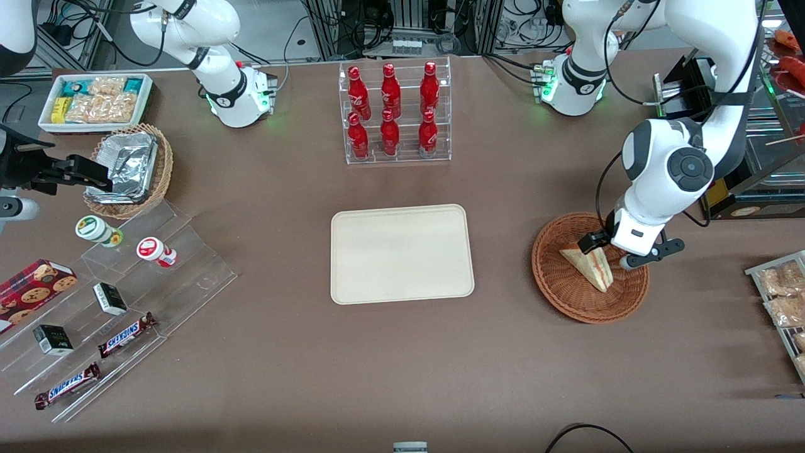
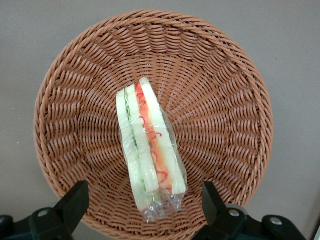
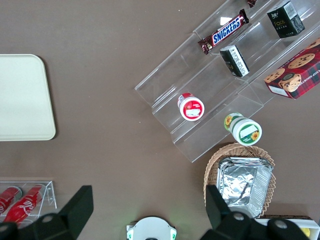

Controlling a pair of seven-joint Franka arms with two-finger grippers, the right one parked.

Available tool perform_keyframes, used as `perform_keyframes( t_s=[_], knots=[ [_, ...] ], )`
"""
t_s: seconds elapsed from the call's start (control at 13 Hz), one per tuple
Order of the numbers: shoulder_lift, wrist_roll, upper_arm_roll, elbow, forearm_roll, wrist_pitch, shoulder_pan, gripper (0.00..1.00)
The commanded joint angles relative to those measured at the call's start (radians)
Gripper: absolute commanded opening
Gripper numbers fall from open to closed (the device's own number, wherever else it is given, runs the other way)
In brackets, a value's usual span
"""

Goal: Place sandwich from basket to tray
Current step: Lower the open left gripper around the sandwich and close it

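The sandwich [image 2: 149, 150] is seen lying in the basket [image 2: 75, 90], wrapped in clear film, with its cut edge turned upward. The gripper [image 2: 145, 205] is well above it, jaws apart, one finger on each side of the wedge's near end and neither touching it.

A slip could be caused by the slick film if the jaws were closed on the wrapper tail rather than on the bread. The soft bread could be crushed by too hard a squeeze. The light basket could be dragged or tipped if a fingertip were caught in the weave.

The tray [image 1: 402, 255] is found at nine o'clock from the basket [image 1: 553, 277], well apart from it, on the brown surface [image 1: 402, 371]. A rack of red bottles [image 1: 393, 113] stands at twelve o'clock from the tray.
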Motion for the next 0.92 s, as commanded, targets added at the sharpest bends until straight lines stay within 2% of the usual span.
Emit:
perform_keyframes(
  t_s=[0.0,0.69,0.77,0.85],
  knots=[
    [0.026,-0.03,-0.002,-0.022,0.018,0.056,0.001,1.0],
    [0.098,-0.053,-0.003,-0.038,0.02,0.135,-0.007,1.0],
    [0.104,-0.053,-0.002,-0.036,0.02,0.136,-0.007,0.93],
    [0.106,-0.053,-0.002,-0.034,0.02,0.139,-0.007,0.76]
  ],
)
